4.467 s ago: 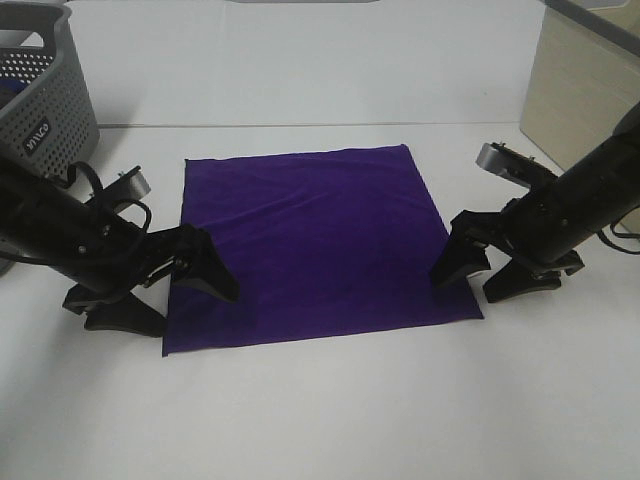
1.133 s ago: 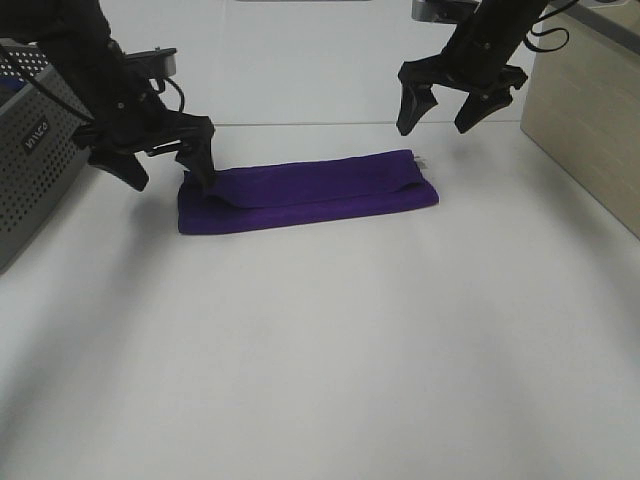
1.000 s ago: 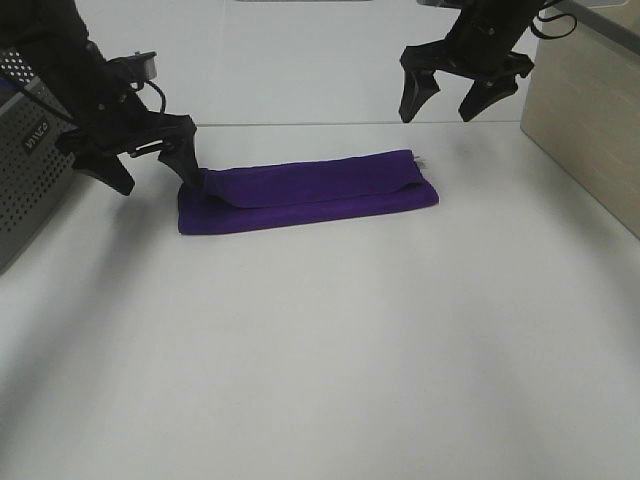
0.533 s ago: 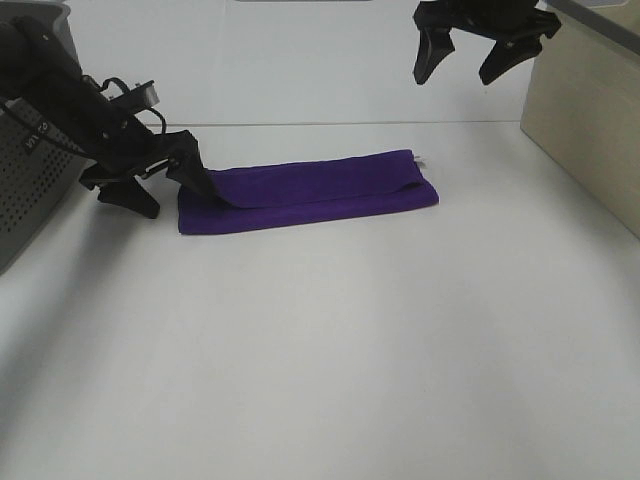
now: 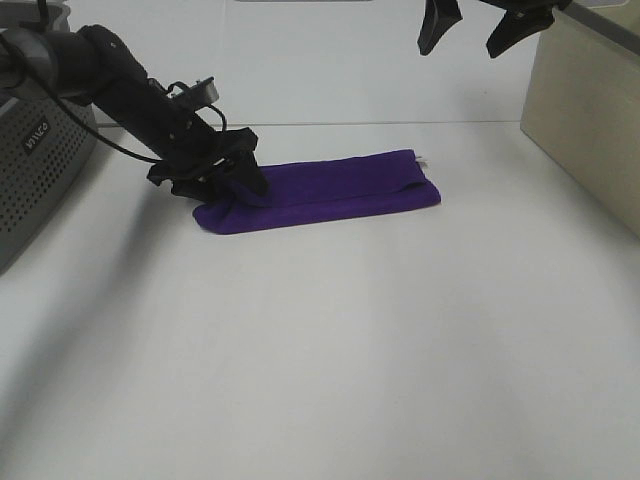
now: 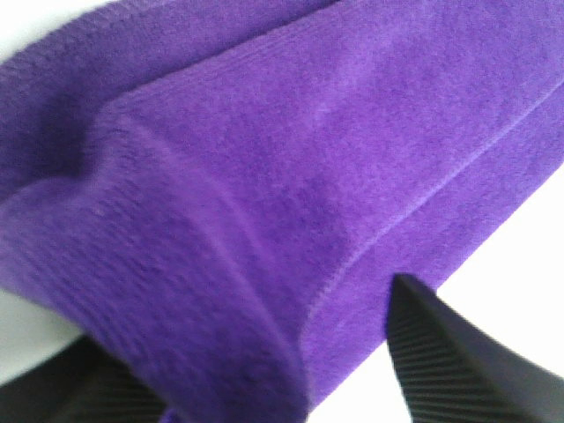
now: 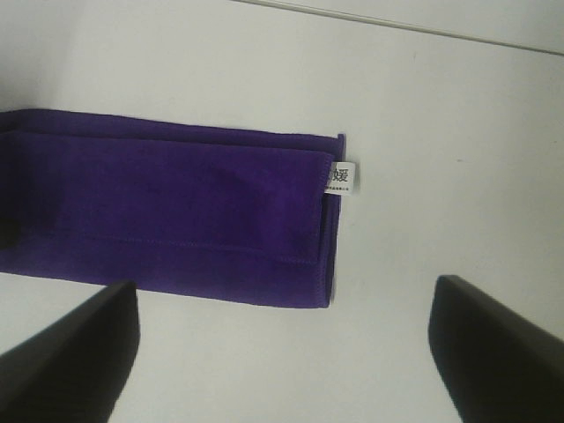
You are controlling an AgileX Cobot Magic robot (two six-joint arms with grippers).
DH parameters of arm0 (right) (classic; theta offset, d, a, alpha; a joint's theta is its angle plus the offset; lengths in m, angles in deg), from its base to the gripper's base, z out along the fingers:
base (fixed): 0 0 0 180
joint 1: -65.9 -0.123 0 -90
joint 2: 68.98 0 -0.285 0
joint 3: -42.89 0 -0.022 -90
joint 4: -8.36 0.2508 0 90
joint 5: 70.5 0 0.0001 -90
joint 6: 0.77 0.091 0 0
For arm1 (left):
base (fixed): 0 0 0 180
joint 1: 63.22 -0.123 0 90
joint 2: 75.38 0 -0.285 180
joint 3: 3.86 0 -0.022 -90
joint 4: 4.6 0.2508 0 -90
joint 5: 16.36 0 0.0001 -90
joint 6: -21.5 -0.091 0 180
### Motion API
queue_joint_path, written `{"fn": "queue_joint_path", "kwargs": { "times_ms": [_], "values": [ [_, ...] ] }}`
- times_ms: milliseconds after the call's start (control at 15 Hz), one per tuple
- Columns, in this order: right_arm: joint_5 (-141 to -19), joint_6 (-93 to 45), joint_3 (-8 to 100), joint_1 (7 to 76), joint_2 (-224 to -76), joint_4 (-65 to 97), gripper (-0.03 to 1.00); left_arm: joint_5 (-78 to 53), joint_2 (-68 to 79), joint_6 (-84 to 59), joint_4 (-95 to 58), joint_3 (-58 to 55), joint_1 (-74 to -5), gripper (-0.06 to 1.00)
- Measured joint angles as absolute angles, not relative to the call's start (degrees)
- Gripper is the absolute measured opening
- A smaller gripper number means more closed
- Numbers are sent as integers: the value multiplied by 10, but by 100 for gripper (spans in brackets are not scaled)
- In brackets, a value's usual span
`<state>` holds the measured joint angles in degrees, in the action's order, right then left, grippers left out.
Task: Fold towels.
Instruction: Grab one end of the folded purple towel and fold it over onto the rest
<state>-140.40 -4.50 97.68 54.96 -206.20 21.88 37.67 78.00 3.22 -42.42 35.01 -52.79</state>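
The deep purple towel (image 5: 330, 190) lies on the white table, folded into a long narrow strip, with its white tag (image 5: 421, 158) at the right end. My left gripper (image 5: 222, 180) is low at the strip's left end, jaws apart astride the bunched cloth. In the left wrist view the towel (image 6: 264, 176) fills the frame between the two fingertips (image 6: 441, 370). My right gripper (image 5: 475, 22) is open and empty, high above the towel's right end. The right wrist view shows the towel (image 7: 176, 211) and tag (image 7: 342, 178) far below the gripper (image 7: 282, 352).
A grey perforated basket (image 5: 40, 150) stands at the left edge, close behind the left arm. A beige box (image 5: 590, 120) stands at the right edge.
My left gripper has swung right onto the towel's left end, pushing that end a little to the right. My right gripper has risen higher.
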Motion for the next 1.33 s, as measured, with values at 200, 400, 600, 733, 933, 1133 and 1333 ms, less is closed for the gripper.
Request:
{"fn": "queue_joint_path", "kwargs": {
  "times_ms": [200,400,600,733,933,1133,1333],
  "values": [
    [-1404,-43,977,550,-2049,219,87,393,793,39,-374,378,-528,10],
    [-1403,-32,954,550,-2024,237,87,475,801,47,-302,447,-529,5],
    [-1403,-31,881,550,-1970,257,83,525,801,63,-236,534,-536,5],
    [-1403,-31,770,550,-1879,257,80,526,785,69,-270,575,-538,5],
    [-1404,-31,689,550,-1806,254,80,527,782,64,-312,576,-498,5],
    [-1405,-31,670,550,-1772,253,80,507,783,62,-315,576,-443,5],
    [-1405,-31,670,550,-1746,251,80,465,797,71,-315,576,-405,5]
  ]
}}
